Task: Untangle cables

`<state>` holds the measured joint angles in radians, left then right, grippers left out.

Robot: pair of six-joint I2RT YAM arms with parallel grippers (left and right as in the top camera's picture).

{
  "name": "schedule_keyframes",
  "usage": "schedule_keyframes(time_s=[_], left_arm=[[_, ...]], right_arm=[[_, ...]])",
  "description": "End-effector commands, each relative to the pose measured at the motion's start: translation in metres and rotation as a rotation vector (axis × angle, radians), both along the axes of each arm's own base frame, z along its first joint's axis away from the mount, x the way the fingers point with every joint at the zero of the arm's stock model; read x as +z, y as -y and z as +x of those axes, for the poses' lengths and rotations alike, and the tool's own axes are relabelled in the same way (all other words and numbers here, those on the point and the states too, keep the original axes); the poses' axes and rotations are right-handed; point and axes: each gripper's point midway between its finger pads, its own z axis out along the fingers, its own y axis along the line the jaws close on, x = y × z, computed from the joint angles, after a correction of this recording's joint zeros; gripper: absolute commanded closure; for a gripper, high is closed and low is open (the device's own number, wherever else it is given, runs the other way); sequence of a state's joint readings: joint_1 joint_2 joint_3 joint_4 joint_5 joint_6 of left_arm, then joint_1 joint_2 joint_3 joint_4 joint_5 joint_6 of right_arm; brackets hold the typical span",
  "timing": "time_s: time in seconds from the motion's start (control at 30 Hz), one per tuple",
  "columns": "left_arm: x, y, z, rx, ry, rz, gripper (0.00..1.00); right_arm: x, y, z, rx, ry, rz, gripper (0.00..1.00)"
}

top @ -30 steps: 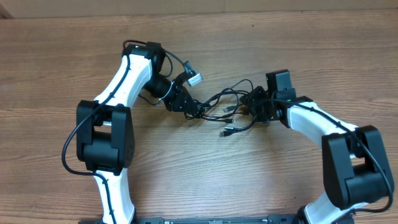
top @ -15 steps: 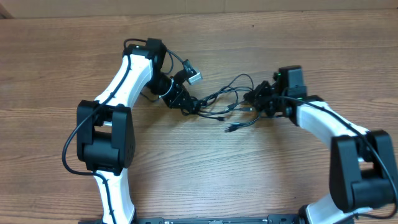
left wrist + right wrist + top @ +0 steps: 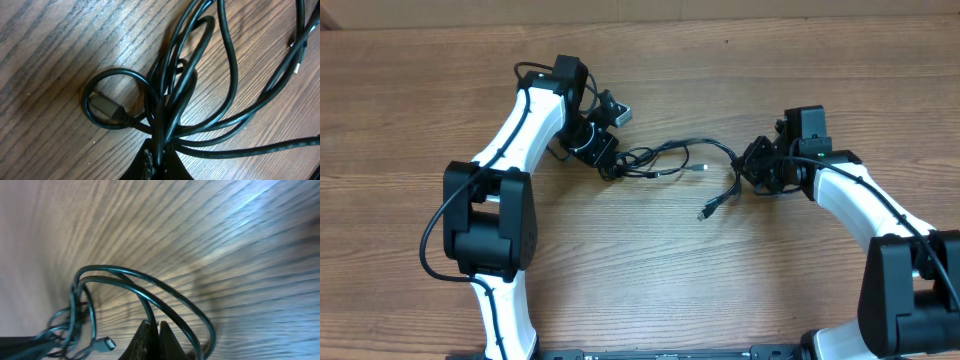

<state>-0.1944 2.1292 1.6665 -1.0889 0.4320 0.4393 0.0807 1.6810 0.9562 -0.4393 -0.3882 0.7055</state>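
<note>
You are mid pull-apart: left gripper [image 3: 611, 171] and right gripper [image 3: 749, 172] each pinch the cables [image 3: 161, 109] strung between them mid-table [image 3: 650, 285]; next, judge a gentle draw toward nine and three o'clock.

left arm [image 3: 535, 115] and right arm [image 3: 845, 190] bent inward, wrists well apart, left fingers [image 3: 147, 162] pinched together, right fingers [image 3: 145, 339] apparently closed

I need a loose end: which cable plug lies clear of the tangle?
The plug trailing from the right gripper, alone on the bare table; the others sit among the looped cables.
</note>
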Motion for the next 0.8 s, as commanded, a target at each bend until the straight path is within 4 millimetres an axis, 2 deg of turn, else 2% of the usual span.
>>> schedule_keyframes(time_s=[0.0, 0.17, 0.3, 0.53, 0.63, 0.77], left_arm=[[0.001, -0.006, -0.002, 0.022, -0.012, 0.026, 0.96], [0.011, 0.013, -0.014, -0.074, -0.022, -0.110, 0.96], [0.011, 0.013, -0.014, -0.074, -0.023, -0.110, 0.96], [0.014, 0.016, -0.018, -0.117, -0.019, -0.137, 0.96], [0.022, 0.025, -0.026, -0.178, -0.018, -0.220, 0.96], [0.025, 0.028, -0.029, -0.199, -0.019, -0.252, 0.96]], right_arm=[[0.008, 0.007, 0.005, 0.033, 0.051, -0.075, 0.96], [0.001, 0.012, -0.007, 0.066, 0.011, -0.115, 0.96], [-0.007, 0.023, -0.015, 0.097, -0.015, -0.197, 0.96], [-0.004, 0.017, -0.021, 0.325, 0.053, -0.246, 0.90], [0.009, 0.017, -0.017, 0.344, 0.050, -0.249, 0.89], [0.041, 0.010, -0.003, 0.338, 0.073, -0.224, 0.87]])
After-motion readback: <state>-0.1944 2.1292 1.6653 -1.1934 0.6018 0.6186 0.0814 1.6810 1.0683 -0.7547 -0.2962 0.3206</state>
